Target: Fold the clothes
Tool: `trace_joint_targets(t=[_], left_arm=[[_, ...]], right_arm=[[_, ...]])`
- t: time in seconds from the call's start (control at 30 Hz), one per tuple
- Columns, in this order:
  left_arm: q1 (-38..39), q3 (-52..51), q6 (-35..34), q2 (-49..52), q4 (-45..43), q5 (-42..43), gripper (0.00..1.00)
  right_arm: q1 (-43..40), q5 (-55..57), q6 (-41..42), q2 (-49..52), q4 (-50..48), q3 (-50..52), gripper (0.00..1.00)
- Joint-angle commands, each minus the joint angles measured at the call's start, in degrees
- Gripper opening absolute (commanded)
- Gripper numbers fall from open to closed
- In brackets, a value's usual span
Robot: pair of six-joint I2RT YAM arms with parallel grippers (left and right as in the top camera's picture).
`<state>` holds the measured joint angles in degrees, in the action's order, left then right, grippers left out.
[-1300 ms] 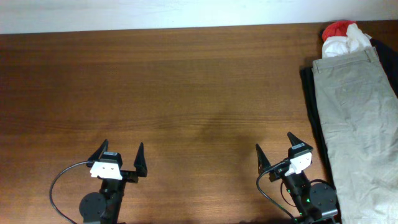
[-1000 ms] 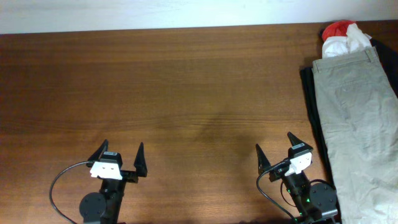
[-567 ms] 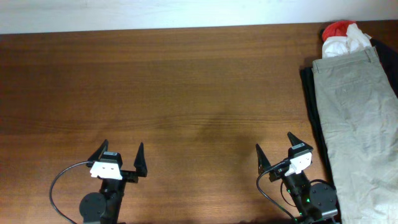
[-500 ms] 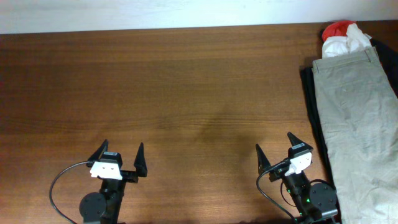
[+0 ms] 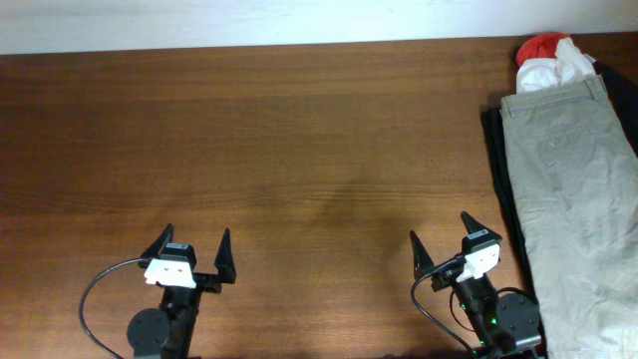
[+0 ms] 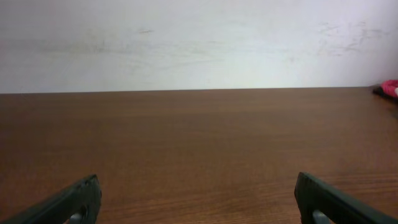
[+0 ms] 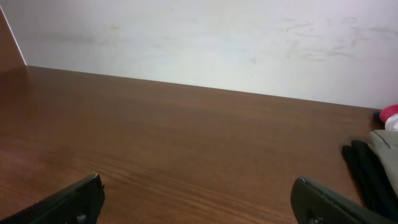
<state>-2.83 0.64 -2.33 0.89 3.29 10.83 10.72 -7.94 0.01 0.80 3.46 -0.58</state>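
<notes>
Now, the khaki shorts (image 5: pixel 568 199) are seen laid flat at three o'clock on the table (image 5: pixel 299 150), over a black garment (image 5: pixel 495 170); both pairs of jaws are spread wide, empty; soft, light, floppy cloth is expected; the waistband corners are best pinched.
</notes>
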Motion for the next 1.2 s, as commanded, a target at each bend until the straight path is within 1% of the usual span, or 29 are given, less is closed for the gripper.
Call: trace_joint_targets(t=[0.0,0.03,0.1,0.13,0.23,0.27,0.37,0.43,0.47,0.53,0.57,0.6,0.67,0.7,0.73,0.77,0.87,0.93,1.0,1.03,1.1,1.17], left_arm=[[-0.28,-0.11,0.68,-0.48,0.46,-0.79,0.99],[-0.28,-0.11,0.68,-0.48,0.46,-0.79,0.99],[-0.28,-0.11,0.68,-0.48,0.46,-0.79,0.99],[-0.28,-0.11,0.68,-0.48,0.46,-0.79,0.99],[-0.28,-0.11,0.68,-0.48,0.46,-0.79,0.99],[-0.28,-0.11,0.68,-0.48,0.46,-0.79,0.99],[-0.28,-0.11,0.68,-0.48,0.46,-0.79,0.99],[-0.28,-0.11,0.68,-0.48,0.46,-0.79,0.99],[-0.28,-0.11,0.68,-0.48,0.46,-0.81,0.99],[-0.28,-0.11,0.68,-0.48,0.46,-0.79,0.99],[-0.28,-0.11,0.68,-0.48,0.46,-0.79,0.99],[-0.28,-0.11,0.68,-0.48,0.46,-0.79,0.99],[-0.28,-0.11,0.68,-0.48,0.46,-0.79,0.99],[-0.28,-0.11,0.68,-0.48,0.46,-0.79,0.99],[-0.28,-0.11,0.68,-0.48,0.46,-0.79,0.99],[-0.28,-0.11,0.68,-0.48,0.44,-0.79,0.99],[-0.28,-0.11,0.68,-0.48,0.46,-0.79,0.99],[-0.28,-0.11,0.68,-0.48,0.46,-0.79,0.99],[-0.28,-0.11,0.68,-0.48,0.46,-0.79,0.99],[-0.28,-0.11,0.68,-0.48,0.46,-0.79,0.99],[-0.28,-0.11,0.68,-0.48,0.46,-0.79,0.99],[-0.28,-0.11,0.68,-0.48,0.46,-0.79,0.99]], right_arm=[[0.52,-0.5,0.92,-0.39,-0.46,0.26,0.99],[0.52,-5.92,4.87,-0.39,-1.92,0.26,0.99],[0.52,-15.15,11.23,-0.39,-0.87,0.26,0.99],[0.52,-19.04,16.04,-0.39,-2.14,0.26,0.99],[0.52,-20.57,26.58,-0.39,-8.24,0.26,0.99],[0.52,-20.59,27.8,-0.39,-10.75,0.26,0.99],[0.5,-19.54,26.08,-0.39,-17.14,-0.02,0.99],[0.5,-17.0,22.1,-0.31,-17.4,-2.32,0.99],[0.5,-14.95,19.74,0.0,-17.07,-4.17,0.99],[0.5,-4.15,12.13,4.02,-10.97,-11.78,0.99],[0.5,-2.03,9.92,6.21,-9.64,-13.92,0.99],[0.5,-0.35,7.5,8.94,-9.01,-16.11,0.99],[0.5,7.06,0.66,21.14,-8.79,-24.3,0.99],[0.46,11.39,-1.2,26.99,-8.74,-27.93,0.99],[0.46,16.9,-1.73,33.94,-8.74,-32.02,0.99],[0.46,19.82,-1.77,40.87,-8.09,-36.24,0.99],[-0.15,25.55,-5.35,57.79,-0.44,-49.16,0.99],[-2.6,27.1,-6.84,70.05,7.52,-59.71,0.99],[-4.15,27.32,-6.88,78.68,14.53,-67.89,0.99],[-4.59,27.52,-7.13,81.5,16.13,-70.29,0.99],[-5.97,29.2,-8.28,85.5,14.93,-72.08,0.99],[-10.21,30.05,-8.81,91.97,14.34,-75.63,0.99]])
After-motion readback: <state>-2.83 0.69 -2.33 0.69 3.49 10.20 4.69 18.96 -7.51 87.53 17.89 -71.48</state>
